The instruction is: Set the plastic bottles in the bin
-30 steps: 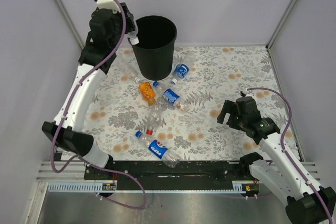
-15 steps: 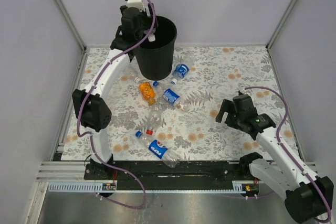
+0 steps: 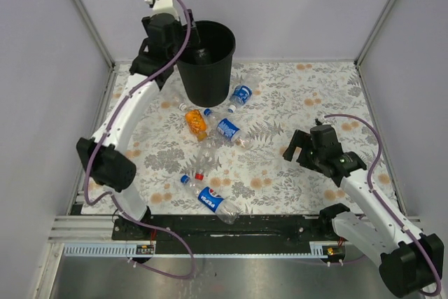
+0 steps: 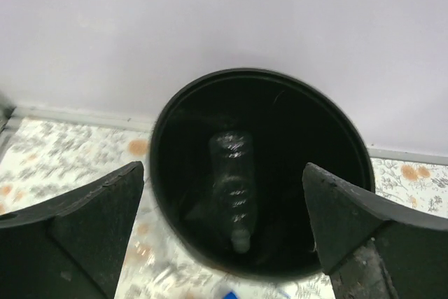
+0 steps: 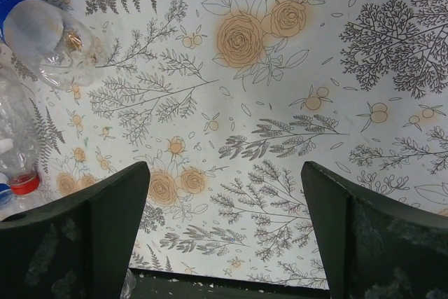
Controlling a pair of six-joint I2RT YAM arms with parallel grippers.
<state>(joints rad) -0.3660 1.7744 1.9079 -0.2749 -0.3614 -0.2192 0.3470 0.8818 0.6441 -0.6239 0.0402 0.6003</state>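
The black bin (image 3: 210, 82) stands at the back of the table. My left gripper (image 3: 186, 38) hovers open over its rim, and a clear bottle (image 3: 201, 52) lies loose inside. The left wrist view looks down into the bin (image 4: 259, 73), with that bottle (image 4: 234, 187) below my open left gripper (image 4: 222, 167). On the cloth lie a blue-labelled bottle (image 3: 240, 96), an orange bottle (image 3: 196, 122), another blue-labelled bottle (image 3: 227, 129), a red-capped clear bottle (image 3: 204, 159) and a Pepsi bottle (image 3: 210, 199). My right gripper (image 3: 294, 148) is open and empty above the cloth.
A floral cloth (image 3: 315, 96) covers the table, with grey walls on three sides. In the right wrist view my right gripper (image 5: 224, 169) is over bare cloth, and a blue-labelled bottle (image 5: 49, 36) and the red-capped bottle (image 5: 17, 152) lie at the left edge.
My left arm shifted a little at the bin's rim and the gripper opened; the clear bottle it carried now lies inside. The right arm shifted slightly left.
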